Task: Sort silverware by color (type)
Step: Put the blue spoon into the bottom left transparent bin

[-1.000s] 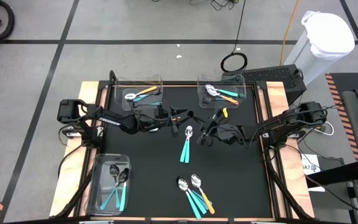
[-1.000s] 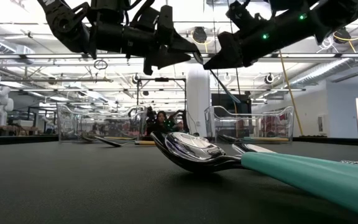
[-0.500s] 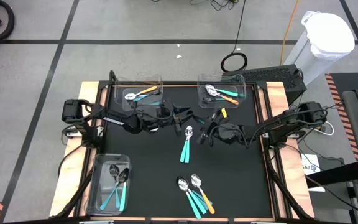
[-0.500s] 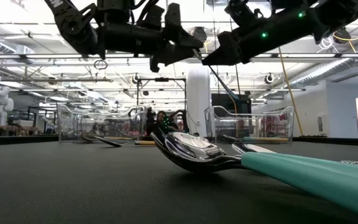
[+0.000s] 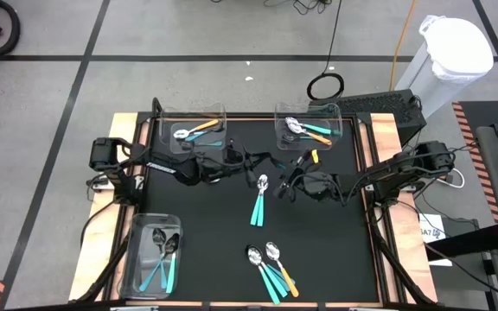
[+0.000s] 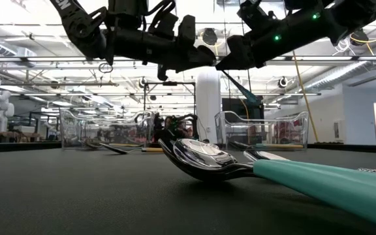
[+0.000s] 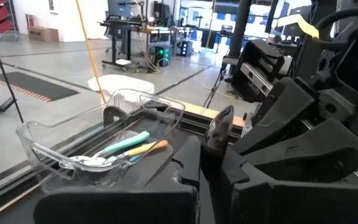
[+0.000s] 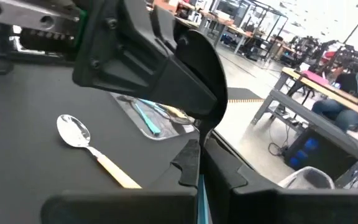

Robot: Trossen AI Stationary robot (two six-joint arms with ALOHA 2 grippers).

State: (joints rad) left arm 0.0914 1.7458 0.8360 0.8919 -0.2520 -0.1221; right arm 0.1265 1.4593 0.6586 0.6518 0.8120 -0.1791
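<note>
The left tool [image 5: 249,161] has closed in on the right tool [image 5: 284,184], which is clenched on a teal-handled, metal-bowled spoon [image 6: 240,90]. This looks like a handover beginning. I cannot tell whether the left tool has clamped on.

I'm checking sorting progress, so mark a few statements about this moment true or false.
1. Three clear bins stand on the table. True: one, another, a third.
2. The near-left bin holds orange-handled spoons. False: only teal handles show there.
3. No spoons remain on the mat. False: loose spoons lie mid-mat, and a mixed cluster lies nearer the front.
4. The right gripper is empty. False: it grips a teal-handled spoon.
5. The left gripper faces it above the mat. True.
</note>
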